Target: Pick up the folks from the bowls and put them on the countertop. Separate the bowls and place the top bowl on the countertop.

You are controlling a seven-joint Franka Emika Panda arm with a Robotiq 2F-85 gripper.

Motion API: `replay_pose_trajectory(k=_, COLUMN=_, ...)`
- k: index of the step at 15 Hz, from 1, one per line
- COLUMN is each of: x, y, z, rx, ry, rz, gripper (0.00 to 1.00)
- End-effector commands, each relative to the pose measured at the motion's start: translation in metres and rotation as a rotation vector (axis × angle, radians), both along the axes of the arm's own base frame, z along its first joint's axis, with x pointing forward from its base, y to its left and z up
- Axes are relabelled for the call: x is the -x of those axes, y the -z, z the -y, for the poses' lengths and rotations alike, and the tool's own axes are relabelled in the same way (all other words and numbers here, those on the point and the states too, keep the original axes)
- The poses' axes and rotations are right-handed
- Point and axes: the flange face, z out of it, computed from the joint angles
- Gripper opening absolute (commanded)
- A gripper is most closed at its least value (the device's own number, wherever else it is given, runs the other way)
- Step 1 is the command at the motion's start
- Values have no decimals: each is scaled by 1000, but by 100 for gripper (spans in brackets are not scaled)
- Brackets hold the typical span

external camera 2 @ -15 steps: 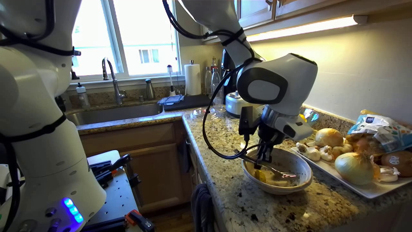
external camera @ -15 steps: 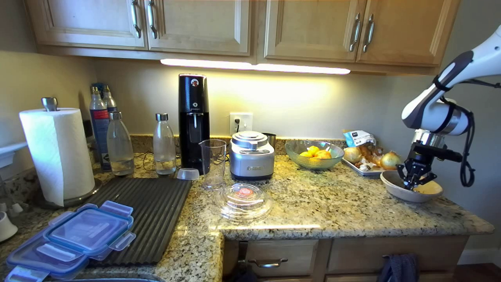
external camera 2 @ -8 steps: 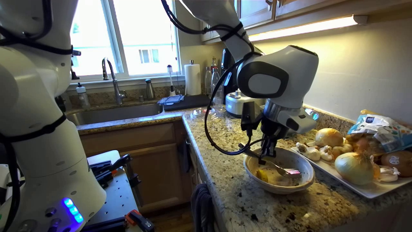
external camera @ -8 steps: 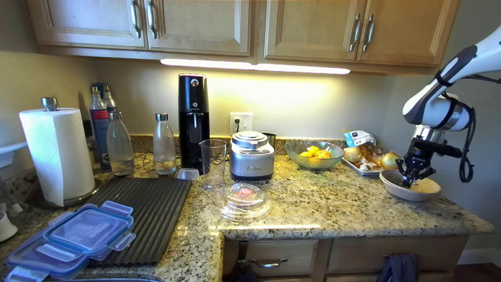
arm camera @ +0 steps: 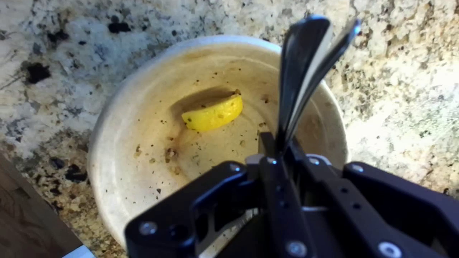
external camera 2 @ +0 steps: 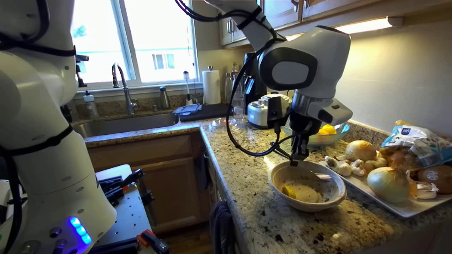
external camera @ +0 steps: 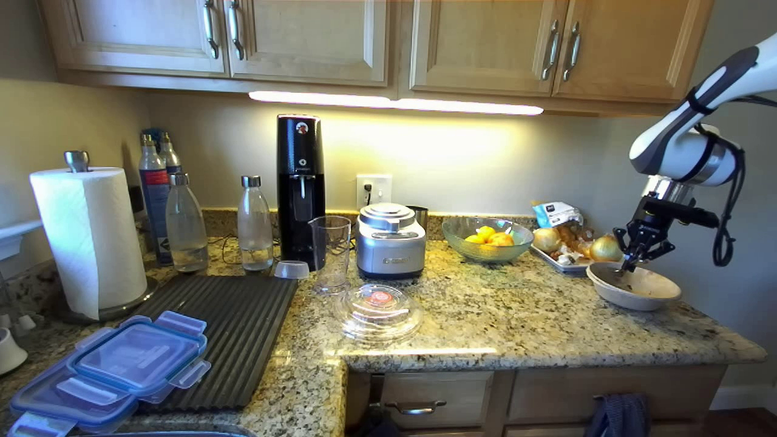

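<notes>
Two metal forks (arm camera: pixel 301 64) are pinched together by my gripper (arm camera: pixel 278 143), their handles crossing between its shut fingers in the wrist view. In an exterior view the fork tines (external camera 2: pixel 323 176) slant down inside the far rim of the bowls. My gripper (external camera 2: pixel 298 158) hangs just above that rim. The pale bowls (external camera: pixel 637 298) stand nested on the granite countertop (external camera 2: pixel 254 211), the lower one mostly hidden by the top one. A yellow lemon wedge (arm camera: pixel 215 113) and dark crumbs lie in the top bowl. In the wrist view the tines are hidden.
Beside the bowls is a white tray (external camera 2: pixel 402 211) with onions, garlic and a bag (external camera 2: pixel 416 144). Farther along stand a glass bowl of yellow fruit (external camera: pixel 485 255), a clear lid (external camera: pixel 379 315) and a food processor (external camera: pixel 391 255). A towel (external camera 2: pixel 222 222) hangs below the front edge.
My gripper has risen with the forks, lifting the tines from low in the top bowl to near its far rim. The bowls have shifted slightly. The lemon wedge stays in the bowl.
</notes>
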Motion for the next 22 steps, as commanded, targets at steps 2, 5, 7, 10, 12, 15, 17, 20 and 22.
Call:
replay_pose_trajectory(k=2, x=13, y=-27, z=-9, rx=41, ry=-17, rz=41, gripper=8)
replay_pose_trajectory(k=5, x=15, y=-48, z=-22, rx=52, ry=-56, rz=59, gripper=8)
replay_pose_trajectory(k=7, x=18, y=-66, z=-35, rx=65, ry=-94, rz=64, gripper=8)
replay_pose_trajectory(k=10, x=18, y=-92, z=-64, rx=107, ry=-178, rz=82, gripper=8)
replay_pose_trajectory(k=12, x=14, y=-105, z=-92, rx=143, ry=-244, rz=100, gripper=8)
replay_pose_trajectory(k=15, x=2, y=-112, z=-139, rx=173, ry=-350, rz=125, gripper=8)
replay_pose_trajectory(k=17, x=-6, y=-108, z=-172, rx=173, ry=-408, rz=137, gripper=8)
replay_pose_trajectory(k=20, x=-17, y=-94, z=-212, rx=167, ry=-444, rz=169, gripper=8)
replay_pose_trajectory(k=22, x=-22, y=-80, z=-234, rx=167, ry=-441, rz=193, gripper=8)
